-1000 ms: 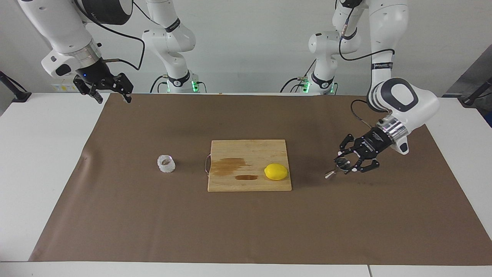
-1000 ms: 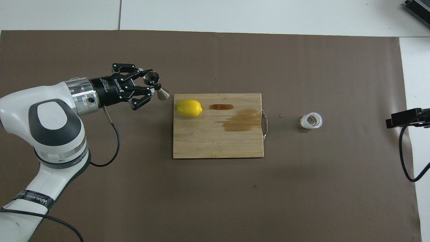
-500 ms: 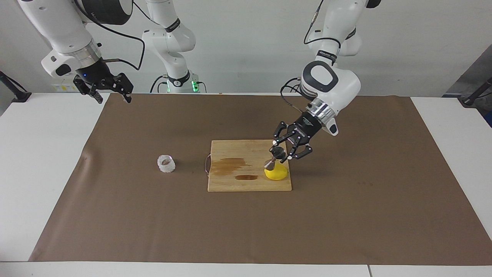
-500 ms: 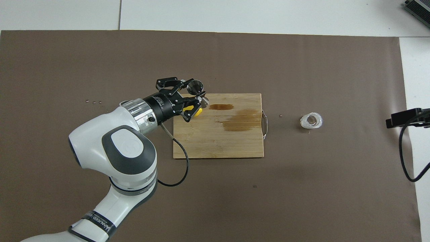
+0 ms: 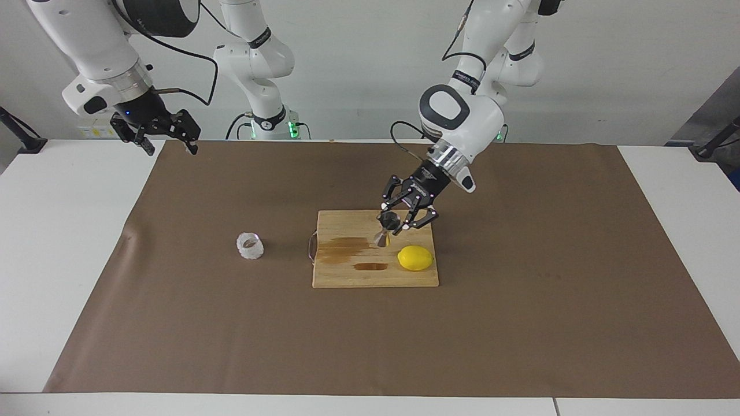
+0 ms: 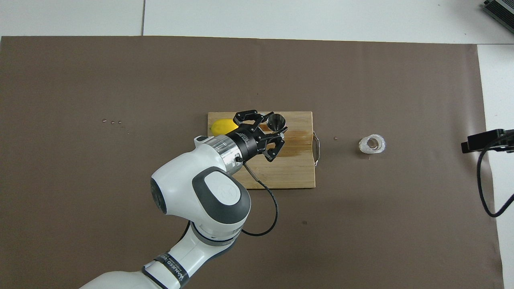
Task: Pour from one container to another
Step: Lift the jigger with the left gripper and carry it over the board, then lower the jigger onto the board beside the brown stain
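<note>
The steel jigger (image 5: 385, 229) is held tilted in my left gripper (image 5: 396, 223), which is shut on it, in the air over the wooden cutting board (image 5: 347, 276). In the overhead view the jigger (image 6: 276, 121) shows its open mouth, with the left gripper (image 6: 278, 132) around it. The clear bumpy glass cup (image 5: 250, 246) stands upright on the brown mat, beside the board toward the right arm's end; it also shows in the overhead view (image 6: 372, 144). My right gripper (image 5: 166, 137) waits open, high over the mat's edge near its base, well apart from the cup.
A yellow lemon (image 5: 415, 258) lies on the board toward the left arm's end, partly covered by the left arm in the overhead view (image 6: 219, 126). Wet brown stains (image 5: 347, 247) mark the board. The brown mat (image 5: 520, 323) covers most of the white table.
My left gripper has carried the jigger from over the mat at the left arm's end, past the lemon, to over the middle of the board. The right arm and the cup have not moved.
</note>
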